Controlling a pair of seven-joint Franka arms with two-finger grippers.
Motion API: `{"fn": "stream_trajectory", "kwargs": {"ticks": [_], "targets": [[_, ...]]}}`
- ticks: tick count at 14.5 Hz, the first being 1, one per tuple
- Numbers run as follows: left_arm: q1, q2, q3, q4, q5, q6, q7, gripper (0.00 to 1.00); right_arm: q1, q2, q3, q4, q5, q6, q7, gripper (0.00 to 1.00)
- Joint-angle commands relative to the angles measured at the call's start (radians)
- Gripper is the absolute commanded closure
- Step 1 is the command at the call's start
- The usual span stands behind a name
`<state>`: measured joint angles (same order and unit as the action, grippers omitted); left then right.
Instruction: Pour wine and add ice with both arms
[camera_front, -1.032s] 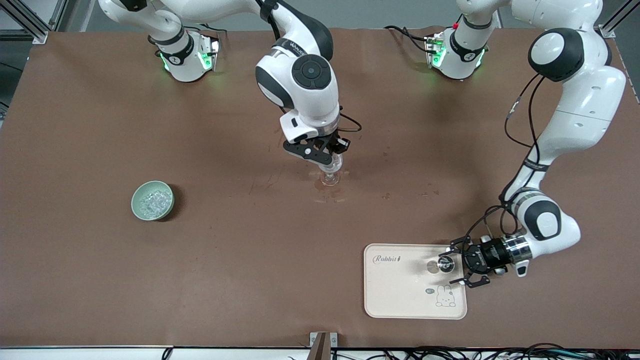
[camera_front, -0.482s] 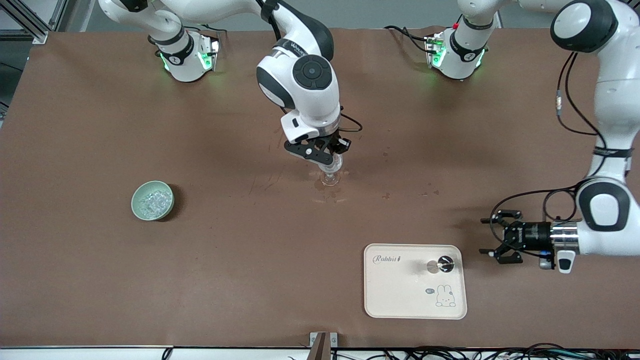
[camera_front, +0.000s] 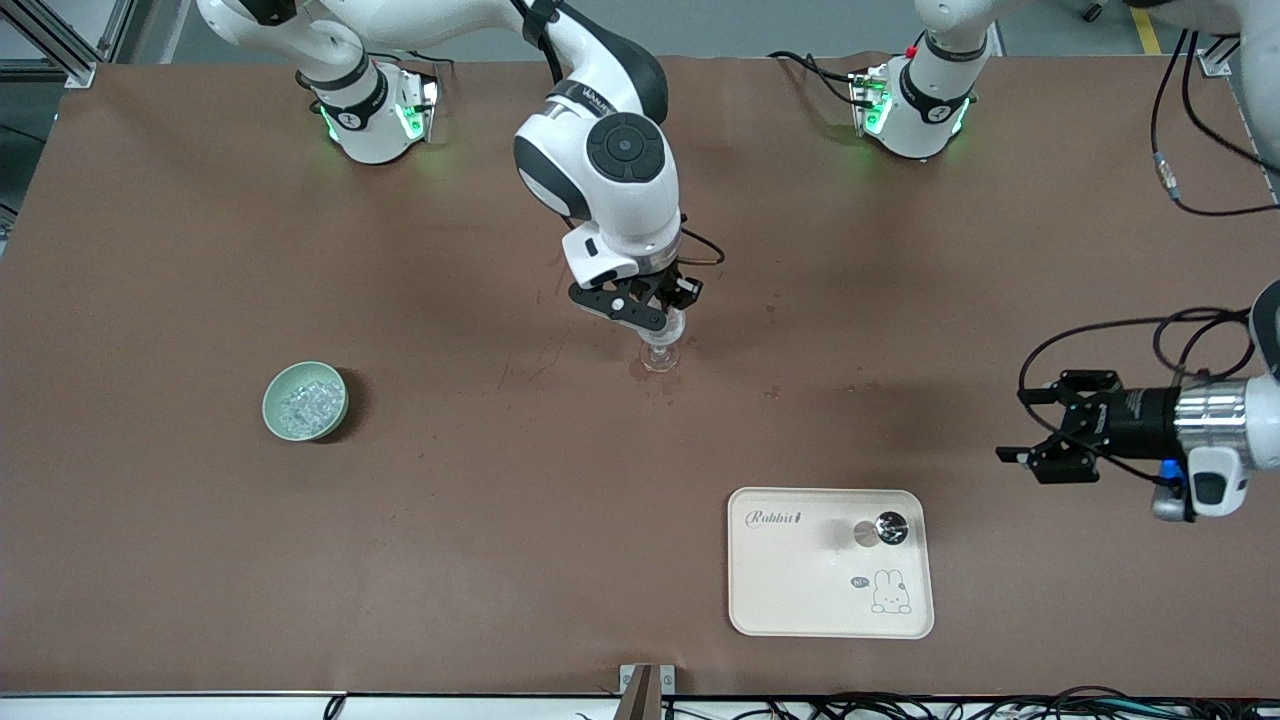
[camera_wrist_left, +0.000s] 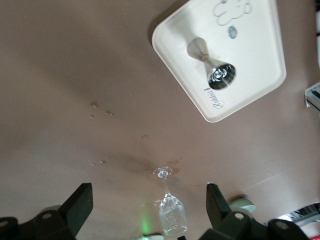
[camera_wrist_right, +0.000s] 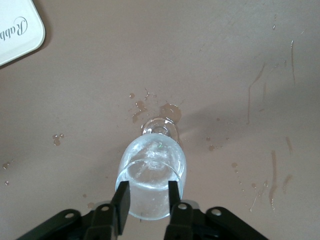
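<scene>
Front view: right end effector (camera_front: 655, 322) hangs over the glass (camera_front: 660, 352), fingers narrowly apart above its rim; left end effector (camera_front: 1035, 438), spread wide and empty, hovers over bare table (camera_front: 500, 520).

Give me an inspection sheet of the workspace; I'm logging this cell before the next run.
Surface: brown table mat, small stains near the glass.
Job's things: ice in green bowl; stemmed glass upright mid-table.
Clutter: cream tray holding metal jigger.
Grippers: right gripper over the glass, jaws at its rim; left gripper open, above bare mat at its arm's end.
Cables: black loops on left arm.
Surroundings: grey floor, metal frame parts and loose cables around the table.
</scene>
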<state>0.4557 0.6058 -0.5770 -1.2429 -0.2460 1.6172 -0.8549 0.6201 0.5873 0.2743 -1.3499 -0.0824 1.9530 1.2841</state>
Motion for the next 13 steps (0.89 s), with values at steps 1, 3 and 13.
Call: {"fn": "stream_trajectory", "kwargs": {"ticks": [1,3,13], "targets": [[-0.023,-0.124,-0.033,-0.032,0.153,-0.005,0.095,0.0,0.01,0.008,-0.004,0.017,-0.005,-0.011,0.017,0.24],[-0.012,-0.173,-0.095,-0.035,0.282,-0.02,0.195,0.0,0.007,0.0,-0.004,0.02,-0.011,-0.014,0.014,0.0],[-0.334,-0.545,0.234,-0.208,0.375,-0.117,0.664,0.0,-0.166,-0.27,-0.124,0.026,-0.091,-0.229,-0.191,0.0]]}}
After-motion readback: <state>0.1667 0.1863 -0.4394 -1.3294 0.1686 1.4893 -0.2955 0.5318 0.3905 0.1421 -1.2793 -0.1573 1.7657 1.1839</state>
